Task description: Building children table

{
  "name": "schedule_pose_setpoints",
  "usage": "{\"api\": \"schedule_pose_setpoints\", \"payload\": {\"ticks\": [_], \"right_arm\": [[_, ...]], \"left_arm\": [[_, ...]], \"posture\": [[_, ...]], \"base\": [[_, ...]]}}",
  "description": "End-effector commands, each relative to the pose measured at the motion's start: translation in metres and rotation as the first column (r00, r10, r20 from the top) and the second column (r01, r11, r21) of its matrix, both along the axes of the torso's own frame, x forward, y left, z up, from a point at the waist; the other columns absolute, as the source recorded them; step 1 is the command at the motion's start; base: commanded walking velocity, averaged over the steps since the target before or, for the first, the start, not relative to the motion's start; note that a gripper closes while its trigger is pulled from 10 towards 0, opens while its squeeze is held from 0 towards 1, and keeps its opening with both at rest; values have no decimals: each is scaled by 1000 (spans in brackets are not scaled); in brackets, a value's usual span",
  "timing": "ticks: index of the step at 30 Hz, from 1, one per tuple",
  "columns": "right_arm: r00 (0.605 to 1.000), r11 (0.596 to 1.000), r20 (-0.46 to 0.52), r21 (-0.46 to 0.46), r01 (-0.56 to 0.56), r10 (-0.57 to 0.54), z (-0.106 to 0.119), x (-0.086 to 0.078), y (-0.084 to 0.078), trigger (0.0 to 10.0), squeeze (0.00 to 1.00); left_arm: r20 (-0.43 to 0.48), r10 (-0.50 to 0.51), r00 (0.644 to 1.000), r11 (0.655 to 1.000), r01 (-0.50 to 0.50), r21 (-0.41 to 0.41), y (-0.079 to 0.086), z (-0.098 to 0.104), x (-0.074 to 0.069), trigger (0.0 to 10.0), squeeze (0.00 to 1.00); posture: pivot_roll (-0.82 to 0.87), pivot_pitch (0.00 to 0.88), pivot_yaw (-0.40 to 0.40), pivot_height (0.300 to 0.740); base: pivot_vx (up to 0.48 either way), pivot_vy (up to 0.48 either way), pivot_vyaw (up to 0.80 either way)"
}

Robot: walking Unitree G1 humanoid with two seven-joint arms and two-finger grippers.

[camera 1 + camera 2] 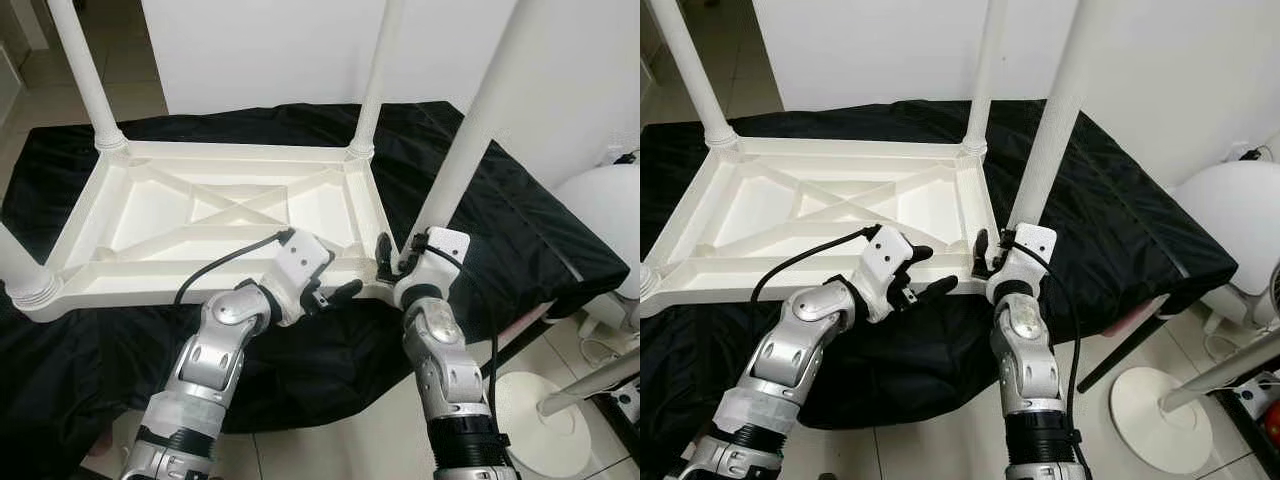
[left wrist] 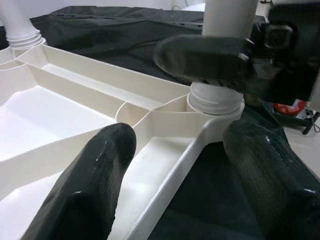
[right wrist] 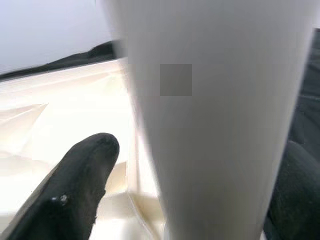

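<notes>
We take the upturned white plastic table top (image 1: 200, 215) as our landmark; it lies ribbed side up on the black cloth (image 1: 480, 200). At its near corner on our right side stands the long white round leg (image 1: 470, 140), its long axis upright from the socket. Our right gripper (image 1: 392, 262) is nearer, its fingers open around the leg's base. Our left gripper (image 1: 330, 292) waits with fingers apart astride the top's near rim, just beside that socket.

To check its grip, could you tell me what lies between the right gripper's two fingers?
The white table leg stands between the right gripper's fingers, seen in the right wrist view.
</notes>
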State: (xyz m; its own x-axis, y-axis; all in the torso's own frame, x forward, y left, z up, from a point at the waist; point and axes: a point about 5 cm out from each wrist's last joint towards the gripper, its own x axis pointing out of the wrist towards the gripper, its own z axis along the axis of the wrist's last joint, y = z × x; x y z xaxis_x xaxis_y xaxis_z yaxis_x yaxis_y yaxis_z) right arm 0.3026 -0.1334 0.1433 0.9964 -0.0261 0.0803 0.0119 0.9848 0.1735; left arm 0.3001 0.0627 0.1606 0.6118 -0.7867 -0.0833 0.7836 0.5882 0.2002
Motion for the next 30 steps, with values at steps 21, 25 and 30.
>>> {"api": "schedule_pose_setpoints", "payload": {"ticks": [21, 25, 30], "right_arm": [[897, 859, -60, -267, -438, 439, -12, 9, -59, 10000, 0], [867, 819, -85, -292, -493, 491, -11, 16, -53, 10000, 0], [820, 759, -121, -324, -565, 559, -10, 26, -46, 10000, 0]], "left_arm": [[28, 118, 993, 993, -117, -11, 0, 3, 5, 10000, 0], [27, 90, 996, 996, -90, -8, -3, 3, 2, 10000, 0], [19, 35, 999, 999, -35, 0, -8, 0, -5, 10000, 0]], "posture": [[-39, 10, -49, 740], [-32, 7, -51, 740], [-25, 4, -53, 740]], "base": [[0, 0, 0], [0, 0, 0], [0, 0, 0]]}}
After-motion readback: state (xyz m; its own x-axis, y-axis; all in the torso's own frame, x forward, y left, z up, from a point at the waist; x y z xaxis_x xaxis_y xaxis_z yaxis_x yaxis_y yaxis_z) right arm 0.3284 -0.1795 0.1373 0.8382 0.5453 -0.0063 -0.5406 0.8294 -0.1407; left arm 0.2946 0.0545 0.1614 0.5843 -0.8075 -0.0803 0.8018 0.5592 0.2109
